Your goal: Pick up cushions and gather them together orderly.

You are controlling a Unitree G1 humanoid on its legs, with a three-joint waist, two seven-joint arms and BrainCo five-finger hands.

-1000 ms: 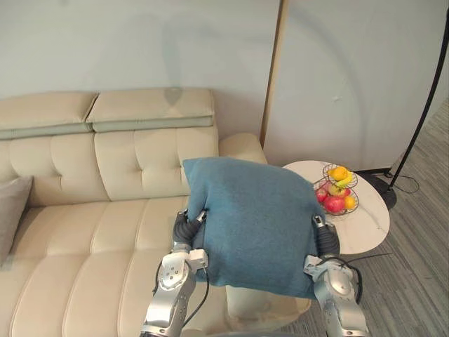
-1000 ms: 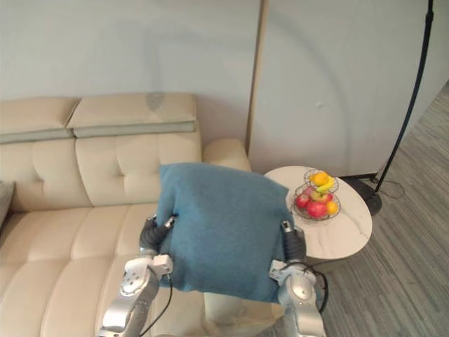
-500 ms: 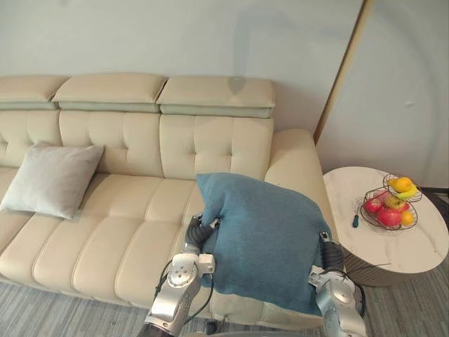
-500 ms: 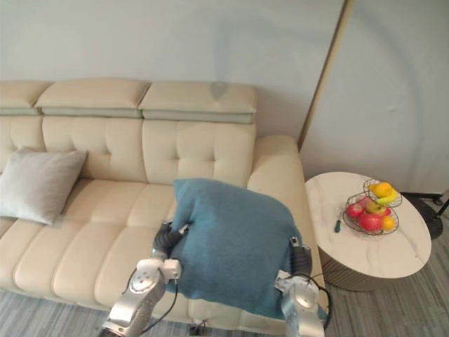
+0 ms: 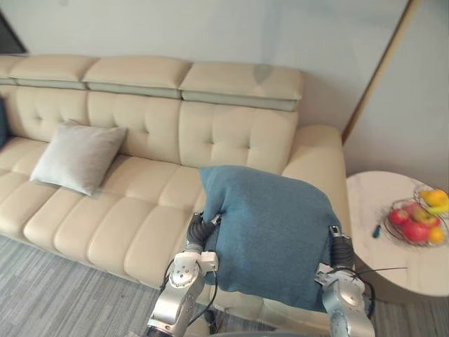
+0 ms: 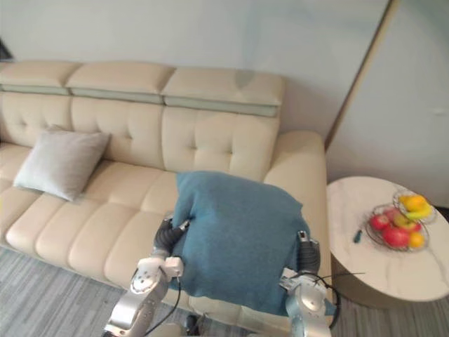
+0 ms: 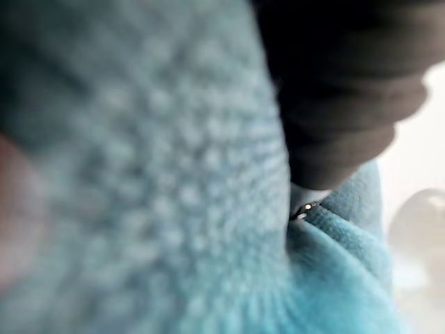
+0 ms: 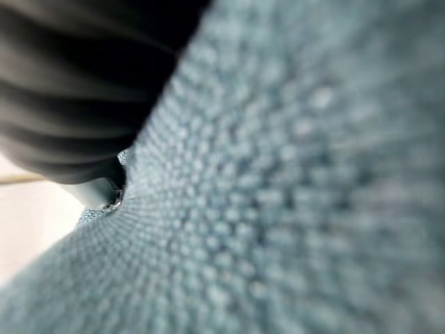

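A large blue knitted cushion is held up in front of me, above the right end of the cream sofa. My left hand presses against its left edge and my right hand against its right edge; both wrists' dark covers show beside the fabric. Up close, the blue weave lies right against the left hand's cover, and the same weave lies against the right hand's cover. A light grey cushion leans on the sofa's backrest at the left.
A round white side table stands right of the sofa, with a wire basket of fruit and a small dark pen-like item. Something dark blue shows at the sofa's far left edge. Grey floor lies before the sofa.
The camera has swung left: more of the sofa and the grey cushion have come into view and the table has slid right. The blue cushion stays between both hands.
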